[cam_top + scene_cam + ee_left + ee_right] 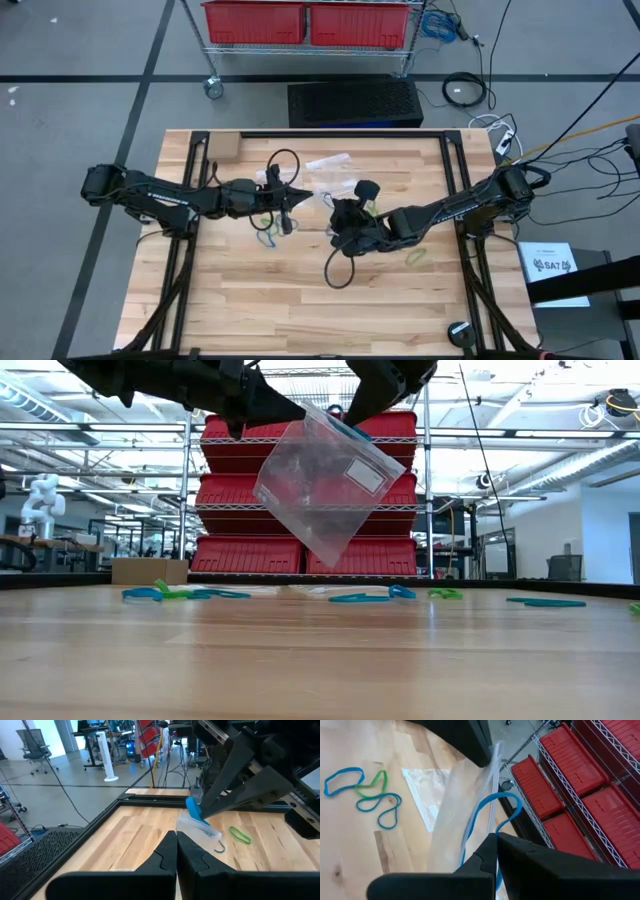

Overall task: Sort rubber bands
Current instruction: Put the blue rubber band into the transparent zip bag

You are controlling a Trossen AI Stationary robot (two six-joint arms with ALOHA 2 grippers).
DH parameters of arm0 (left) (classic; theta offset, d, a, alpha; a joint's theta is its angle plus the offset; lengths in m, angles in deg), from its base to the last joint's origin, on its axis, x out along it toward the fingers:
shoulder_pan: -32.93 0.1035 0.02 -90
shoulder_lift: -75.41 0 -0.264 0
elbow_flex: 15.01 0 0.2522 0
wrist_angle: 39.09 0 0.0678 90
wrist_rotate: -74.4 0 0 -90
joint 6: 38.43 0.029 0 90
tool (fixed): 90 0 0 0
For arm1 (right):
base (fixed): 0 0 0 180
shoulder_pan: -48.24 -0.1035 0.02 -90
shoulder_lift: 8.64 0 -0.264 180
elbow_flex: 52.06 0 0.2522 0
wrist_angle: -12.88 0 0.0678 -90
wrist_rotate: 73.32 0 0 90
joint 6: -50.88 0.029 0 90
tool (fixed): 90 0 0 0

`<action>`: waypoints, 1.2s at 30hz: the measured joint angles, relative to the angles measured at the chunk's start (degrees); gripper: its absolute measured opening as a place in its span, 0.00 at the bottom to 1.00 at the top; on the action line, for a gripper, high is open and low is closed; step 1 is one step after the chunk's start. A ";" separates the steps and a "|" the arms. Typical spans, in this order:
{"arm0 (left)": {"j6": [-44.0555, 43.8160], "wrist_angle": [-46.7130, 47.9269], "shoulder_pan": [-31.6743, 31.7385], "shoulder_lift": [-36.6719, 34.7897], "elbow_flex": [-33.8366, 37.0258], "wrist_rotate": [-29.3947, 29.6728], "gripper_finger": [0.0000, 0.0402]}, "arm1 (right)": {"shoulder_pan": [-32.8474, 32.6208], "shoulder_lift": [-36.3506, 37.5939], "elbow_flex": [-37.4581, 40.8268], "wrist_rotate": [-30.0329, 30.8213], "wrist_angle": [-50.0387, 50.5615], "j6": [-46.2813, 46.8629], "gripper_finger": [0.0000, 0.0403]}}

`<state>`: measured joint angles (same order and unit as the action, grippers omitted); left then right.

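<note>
Both arms meet above the middle of the wooden counter (300, 300). Between them hangs a clear plastic bag (325, 480), lifted off the wood and tilted. It has a white label (365, 477), but no words on it can be read.

The left gripper (296, 194) has its fingers pressed together, pinching one top corner of the bag. The right gripper (337, 212) is pressed together too. It holds a blue rubber band (490, 815) at the bag's open top edge. This band loops up beside the bag's edge in the right wrist view.

The other rubber bands (175, 594) lie flat on the counter. In the low view they make a row under the bag, blue, green and teal. In the right wrist view two blue ones and a green one (372, 785) lie close together, touching. A second clear bag (427, 795) lies flat on the wood near them. One more green band (416, 258) lies alone near the right arm.

Red bins (305, 20) sit on a wire shelf behind the counter. A white paper (553, 265) beside the counter reads "SA7".
</note>
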<state>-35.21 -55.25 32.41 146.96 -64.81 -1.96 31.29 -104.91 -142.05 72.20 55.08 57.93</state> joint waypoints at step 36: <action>-1.36 -0.01 -0.31 0.00 0.00 0.56 0.00 | 9.74 -0.17 0.00 -25.73 -7.32 5.07 0.09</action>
<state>-36.56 -55.26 32.11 146.96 -64.81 -1.40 41.03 -105.09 -142.05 46.47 47.76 63.00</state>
